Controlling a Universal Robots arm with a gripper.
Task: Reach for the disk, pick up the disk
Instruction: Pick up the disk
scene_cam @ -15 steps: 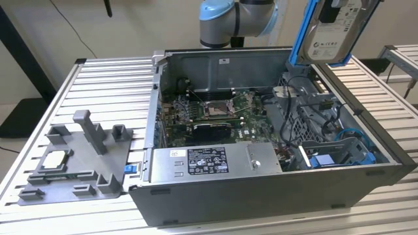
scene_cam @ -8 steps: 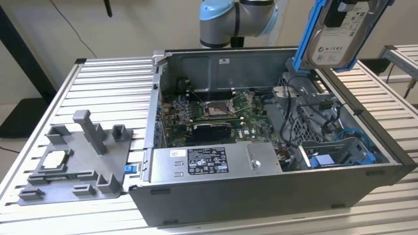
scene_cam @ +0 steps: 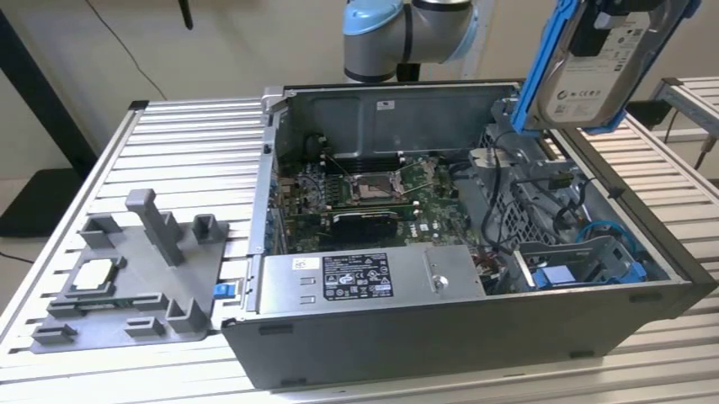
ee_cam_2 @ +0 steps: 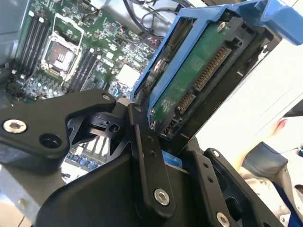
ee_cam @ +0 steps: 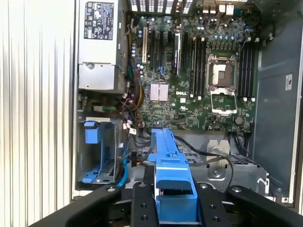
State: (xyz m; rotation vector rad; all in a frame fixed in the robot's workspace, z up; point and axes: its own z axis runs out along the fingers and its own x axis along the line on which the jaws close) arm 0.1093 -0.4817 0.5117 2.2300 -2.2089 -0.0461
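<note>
Disk (scene_cam: 593, 71) is hanging in the air at the exterior view's upper right, above the open computer case (scene_cam: 450, 337), label side facing us, its blue bracket (scene_cam: 541, 71) wrapping its edge. It is already lifted clear of the chassis.

Going left to right in the exterior view: a grey fixture tray (scene_cam: 135, 269) is lying on the slatted table (scene_cam: 180, 143) with a small silver chip (scene_cam: 93, 276) on it; then the power supply (scene_cam: 365, 278) and motherboard (scene_cam: 371, 181) inside the case; then the emptied drive bay with a bare blue caddy (scene_cam: 584, 265).

In the second wrist view, the gripper (ee_cam_2: 165, 146) is pinching the drive's lower edge near the connector, black fingers (ee_cam_2: 144, 156) pressing against the bracket.

My worry: the grip is sitting on one end only, so the heavy drive could be pivoting or slipping out, dropping onto the motherboard. The loose cables (scene_cam: 506, 181) underneath could also be snagging the bracket.
</note>
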